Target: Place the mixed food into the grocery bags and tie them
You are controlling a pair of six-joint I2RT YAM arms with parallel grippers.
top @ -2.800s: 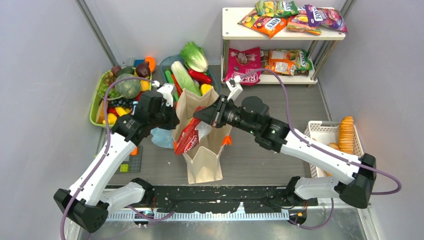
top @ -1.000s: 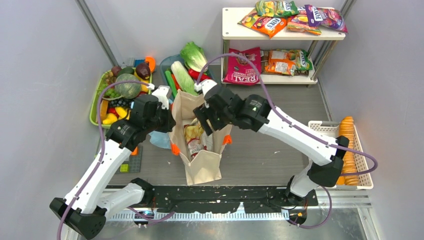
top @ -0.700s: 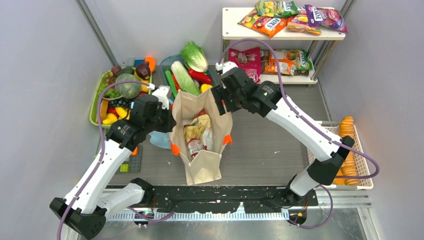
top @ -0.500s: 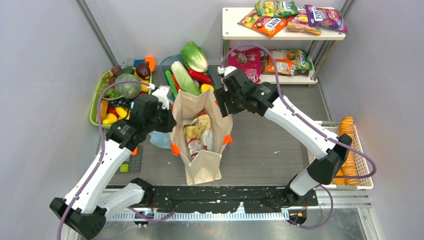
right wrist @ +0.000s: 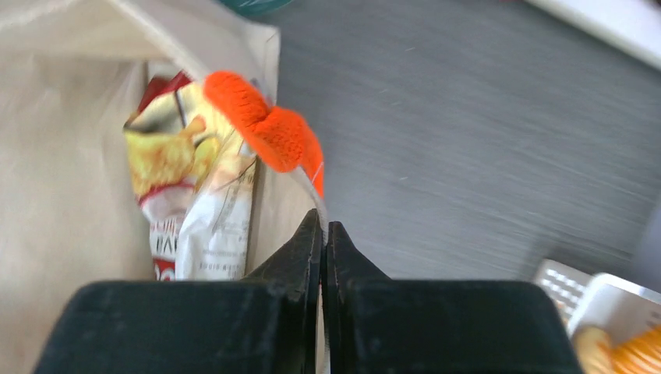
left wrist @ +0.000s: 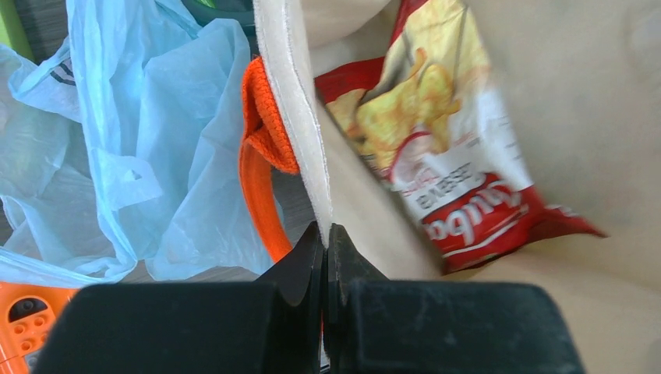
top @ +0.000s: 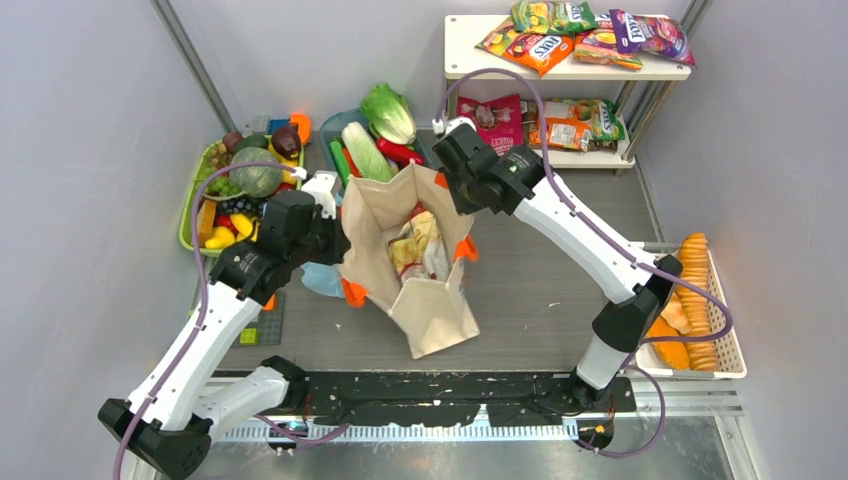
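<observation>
a: where is the canvas tote [top: 440, 320]?
b: on the table between the two arms. its mouth is open and it leans over to one side.
a: what is the left gripper [left wrist: 326, 234] doing?
b: its jaws are squeezed tight on the tote's left rim, right by an orange handle [left wrist: 263, 148].
a: and the right gripper [right wrist: 323, 227]?
b: same thing. it is pinched tight on the rim on the other side, just under the other handle.
a: is any food in the tote?
b: yes. a red chip packet [left wrist: 460, 195] lies inside.
a: where is the blue plastic bag [left wrist: 156, 148]?
b: all crumpled on the table, touching the tote's left side.
a: what food is outside?
b: snack packets [top: 540, 48] lie on the white shelf [top: 462, 45] at the back. a leafy cabbage [top: 388, 112] sits just behind the tote. toy fruit fills the green tray [top: 187, 210] on the left.
</observation>
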